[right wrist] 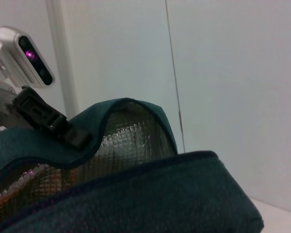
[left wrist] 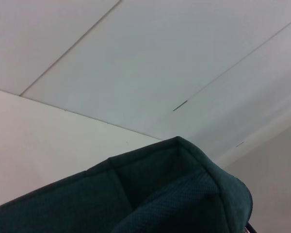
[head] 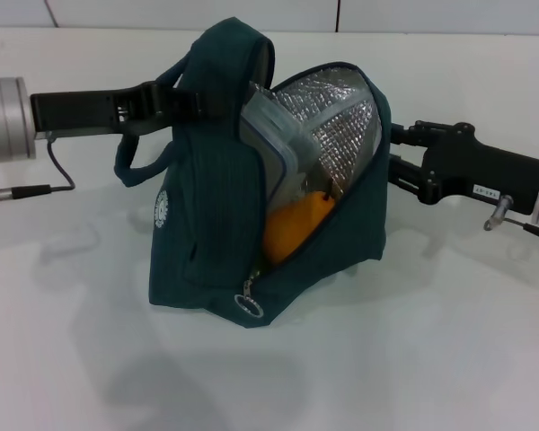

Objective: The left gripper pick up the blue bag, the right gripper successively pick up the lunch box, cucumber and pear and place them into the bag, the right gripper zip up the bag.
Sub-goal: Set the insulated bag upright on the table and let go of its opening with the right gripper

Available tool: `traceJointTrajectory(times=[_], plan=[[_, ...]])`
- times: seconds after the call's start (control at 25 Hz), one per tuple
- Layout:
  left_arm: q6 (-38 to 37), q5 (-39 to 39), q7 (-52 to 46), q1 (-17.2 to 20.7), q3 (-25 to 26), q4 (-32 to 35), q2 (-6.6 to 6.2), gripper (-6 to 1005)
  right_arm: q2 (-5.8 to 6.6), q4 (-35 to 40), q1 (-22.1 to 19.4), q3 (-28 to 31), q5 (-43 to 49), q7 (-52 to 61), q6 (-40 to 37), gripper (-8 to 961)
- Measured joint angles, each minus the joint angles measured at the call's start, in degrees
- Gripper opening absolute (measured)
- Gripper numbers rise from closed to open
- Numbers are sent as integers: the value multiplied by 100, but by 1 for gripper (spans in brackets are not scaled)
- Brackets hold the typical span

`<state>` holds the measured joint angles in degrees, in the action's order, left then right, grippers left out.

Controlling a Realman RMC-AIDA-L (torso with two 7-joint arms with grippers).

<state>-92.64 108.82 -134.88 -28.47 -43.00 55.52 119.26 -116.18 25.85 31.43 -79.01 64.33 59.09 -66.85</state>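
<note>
The blue bag (head: 207, 224) stands on the white table with its mouth open, showing a silver lining. The lunch box (head: 274, 135) leans upright inside it, and the pear (head: 296, 224) lies below the box. The cucumber is hidden. My left gripper (head: 175, 99) is shut on the bag's upper edge by a handle and holds it up; it also shows in the right wrist view (right wrist: 72, 136). My right gripper (head: 397, 154) is at the bag's right side, outside it, fingers apart and empty. The zipper's ring pull (head: 248, 305) hangs at the bag's lower front. Bag fabric covers the lower part of the left wrist view (left wrist: 174, 194).
The white table (head: 449, 341) runs all round the bag. A white panelled wall (head: 162, 11) stands behind it. The left arm's cable (head: 58, 175) hangs near the table at the far left.
</note>
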Motion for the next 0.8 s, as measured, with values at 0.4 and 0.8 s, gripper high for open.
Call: traceJointTrajectory(times=[0.4,0.8], plan=[[0,-25,14,9,3,-6,0,53,13,37,-60,59,-142,-150,-133,186],[-39,-175,10,8,-72,-5,-1,53,63,347,-310,83,-466,-206,-258,60]])
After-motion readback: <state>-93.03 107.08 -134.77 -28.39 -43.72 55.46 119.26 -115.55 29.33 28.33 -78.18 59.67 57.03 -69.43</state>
